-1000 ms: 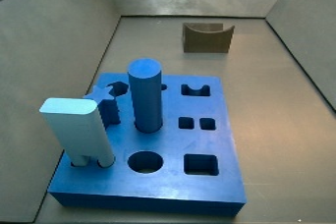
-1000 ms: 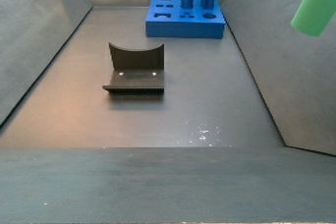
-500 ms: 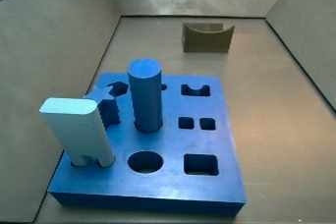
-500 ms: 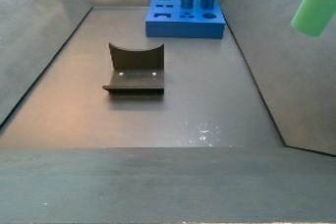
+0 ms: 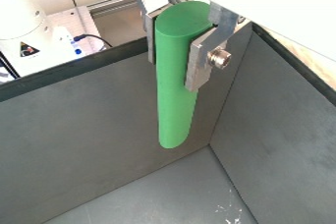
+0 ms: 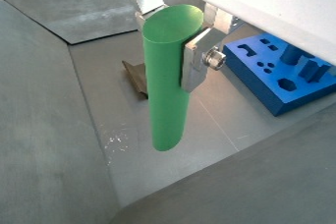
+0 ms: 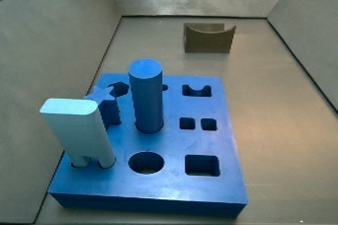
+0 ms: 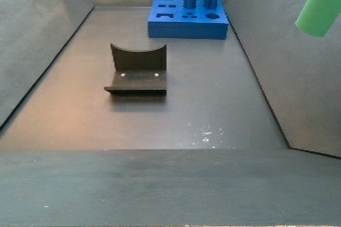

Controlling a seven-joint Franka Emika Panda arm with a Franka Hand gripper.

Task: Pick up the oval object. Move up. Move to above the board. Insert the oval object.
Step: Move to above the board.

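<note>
Gripper (image 5: pixel 182 33) clamped on the top end of the oval green peg (image 5: pixel 176 76), peg hanging upright, high above the floor by a side wall. Board (image 8: pixel 186 18) sits well apart at the far end; brown U-block (image 8: pixel 136 70) mid-floor.

We see the oval object (image 5: pixel 178 71) as smooth, bright green plastic with a soft sheen, clamped high above the surface (image 8: pixel 160 121) in the tool (image 5: pixel 182 33), whose fingers (image 5: pixel 207 56) look like flat brushed silver metal. The surface is dull grey and matt, with faint pale scuffs. The board (image 7: pixel 199 170) looks like matt dark blue plastic, as does the dark blue cylinder (image 7: pixel 145 96). The light blue block (image 7: pixel 77 128) is smooth. The brown block (image 7: pixel 209 37) looks matt.
</note>
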